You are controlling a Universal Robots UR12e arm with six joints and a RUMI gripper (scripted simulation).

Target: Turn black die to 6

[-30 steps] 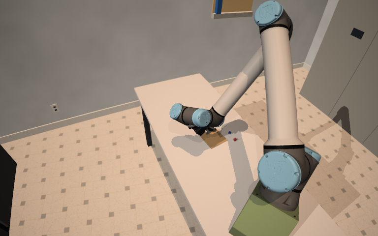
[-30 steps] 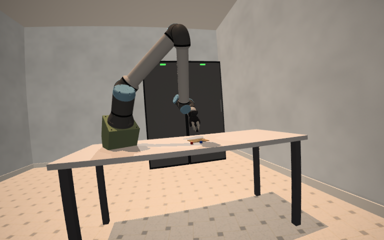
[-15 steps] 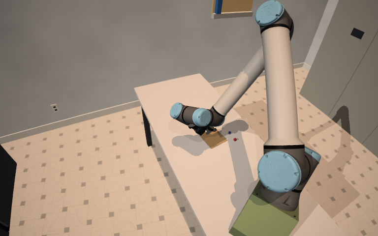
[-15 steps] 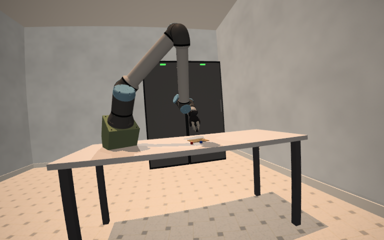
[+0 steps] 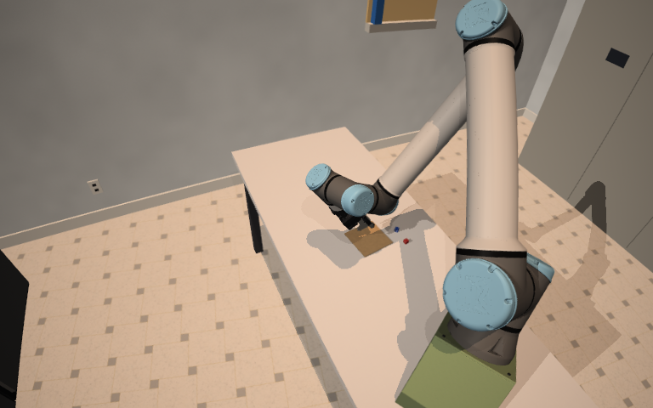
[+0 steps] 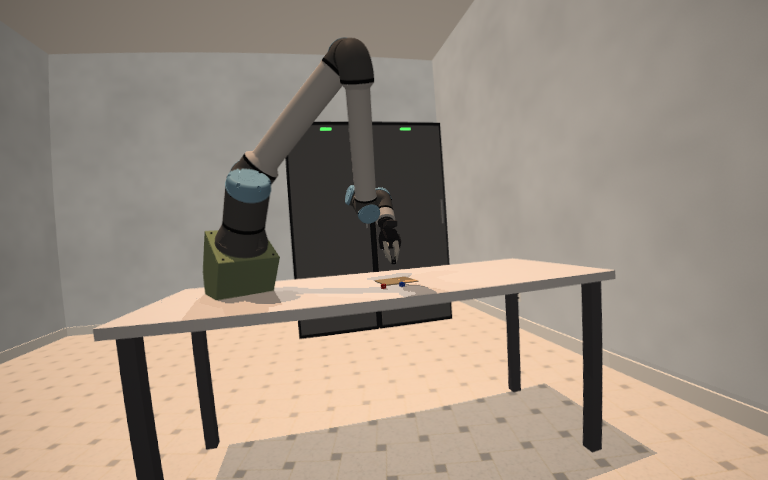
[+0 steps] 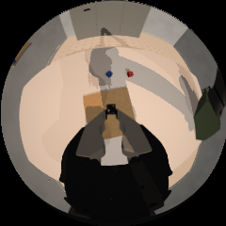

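One black die (image 6: 393, 261) (image 7: 111, 109) in one end effector (image 5: 371, 225) (image 6: 393, 260) (image 7: 111, 111)

Red and blue dice (image 6: 383, 286) (image 6: 401, 284) sit beside the mat (image 6: 397, 281).

Grey walls (image 5: 168, 91) (image 6: 644, 148) rise here, dark cabinet (image 6: 328, 237) with green lights behind, specked floor (image 5: 168, 283) (image 6: 317, 380) below, shadows falling across it.

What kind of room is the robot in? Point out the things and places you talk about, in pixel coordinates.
It looks like a robot lab or test room, though I can't be sure. A big robot arm (image 5: 491, 146) (image 6: 359, 136) is fixed to a green block (image 5: 451, 374) (image 6: 245, 279) on a long table (image 5: 309, 263) (image 6: 317, 309), and tall dark cabinets (image 6: 328, 196) stand behind it.
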